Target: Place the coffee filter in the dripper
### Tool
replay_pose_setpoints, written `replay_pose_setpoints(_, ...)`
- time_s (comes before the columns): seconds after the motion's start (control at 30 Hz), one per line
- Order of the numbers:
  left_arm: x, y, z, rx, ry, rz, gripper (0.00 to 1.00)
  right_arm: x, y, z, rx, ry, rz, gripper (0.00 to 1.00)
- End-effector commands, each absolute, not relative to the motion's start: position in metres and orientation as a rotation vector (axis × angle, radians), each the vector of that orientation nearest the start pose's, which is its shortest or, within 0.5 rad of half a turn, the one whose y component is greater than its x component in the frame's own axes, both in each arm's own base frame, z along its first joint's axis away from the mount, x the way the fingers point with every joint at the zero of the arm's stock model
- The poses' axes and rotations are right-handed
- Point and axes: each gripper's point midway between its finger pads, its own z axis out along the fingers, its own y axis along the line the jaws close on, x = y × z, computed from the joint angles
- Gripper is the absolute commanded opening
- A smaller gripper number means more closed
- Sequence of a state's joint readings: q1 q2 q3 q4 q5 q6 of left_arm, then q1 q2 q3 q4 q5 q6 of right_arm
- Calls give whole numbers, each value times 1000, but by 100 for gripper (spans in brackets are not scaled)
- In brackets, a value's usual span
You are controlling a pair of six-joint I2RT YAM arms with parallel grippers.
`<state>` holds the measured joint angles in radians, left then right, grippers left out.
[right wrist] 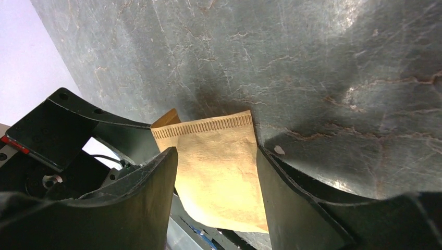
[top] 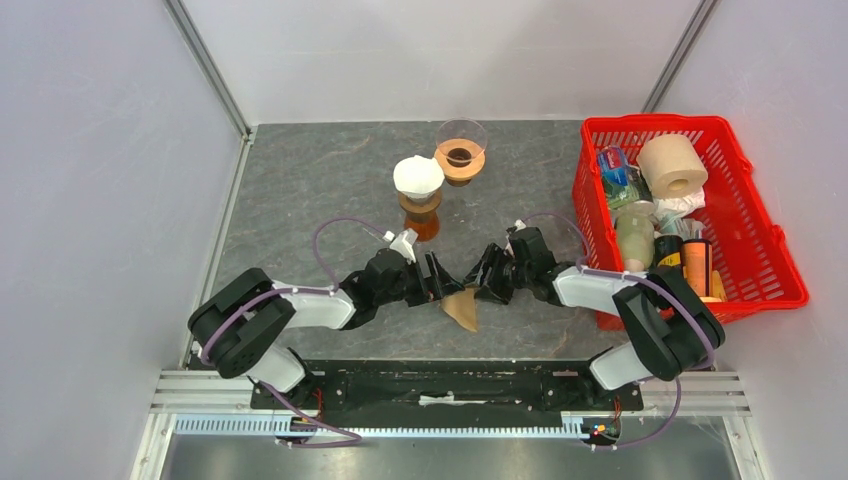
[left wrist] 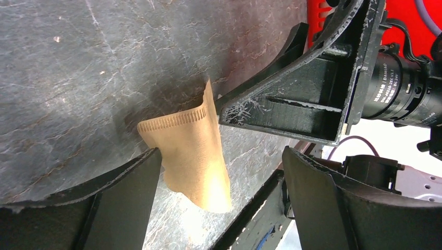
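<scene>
Your right gripper [top: 487, 283] clasps the filter [top: 463, 308] in the tabletop's [top: 300, 180] 6 o'clock half; your left gripper [top: 437, 285] gapes around it, the dripper [top: 460, 153] at 12 o'clock.

Black cylindrical motor housing [left wrist: 392, 78], on the right arm's wrist: white lettering is printed, read as "DAMIAO", with a blurred model line and "DC 24V" beneath. Packaging labels in the red basket [top: 752, 262]: too small to be read.
</scene>
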<state>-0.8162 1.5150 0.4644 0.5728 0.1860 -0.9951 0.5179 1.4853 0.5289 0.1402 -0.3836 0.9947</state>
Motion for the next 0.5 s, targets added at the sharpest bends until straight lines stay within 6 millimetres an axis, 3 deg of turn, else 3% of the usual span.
replay_pose_setpoints(0.0,219,-321,79,-100,2277,-1205,92,220,228,18,456,2669,964,66)
replay_pose_setpoints(0.27,213,-322,82,-96,2290,-1238,91,221,226,22,452,2665,941,67)
replay_pose_setpoints(0.47,211,-318,99,-103,2245,-1261,91,221,225,22,463,2664,935,67)
